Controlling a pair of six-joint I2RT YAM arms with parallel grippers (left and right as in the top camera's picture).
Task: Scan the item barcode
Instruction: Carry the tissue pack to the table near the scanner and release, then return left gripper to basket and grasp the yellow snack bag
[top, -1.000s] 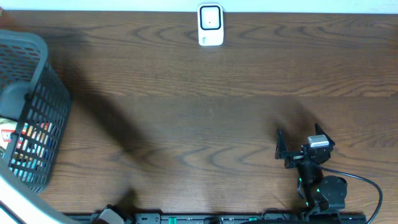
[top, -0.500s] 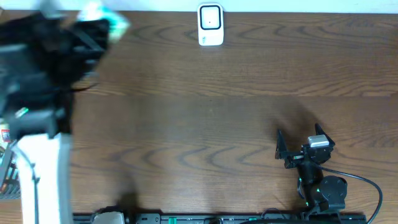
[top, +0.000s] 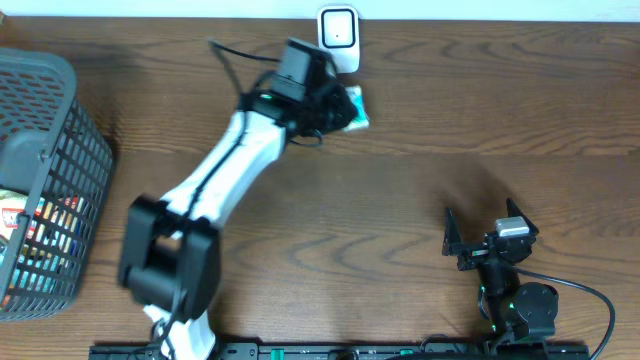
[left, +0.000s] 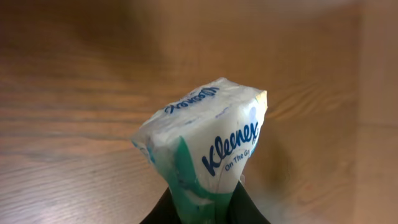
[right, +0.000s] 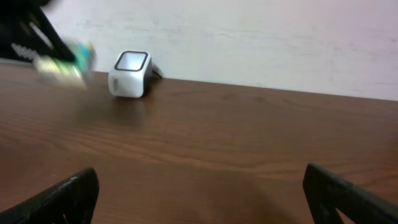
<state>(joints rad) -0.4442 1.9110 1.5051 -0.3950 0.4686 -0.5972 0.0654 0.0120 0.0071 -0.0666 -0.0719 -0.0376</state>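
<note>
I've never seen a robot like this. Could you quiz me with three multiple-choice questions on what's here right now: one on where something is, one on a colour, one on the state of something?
1. Where is the tissue pack?
A. In the left gripper, held close to the scanner.
B. On top of the scanner.
C. Lying loose in front of the robot.

2. What colour is the scanner's body?
A. Red.
B. Yellow.
C. White.

3. How is the right gripper?
A. Open and empty.
B. Shut on the pack.
C. Shut on a cable.

Answers:
1 A: the left wrist view shows the pack pinched at its lower end, and the overhead view shows it near the scanner.
2 C: it looks white in both views that show it.
3 A: its fingers stand wide apart with nothing between them.
</note>
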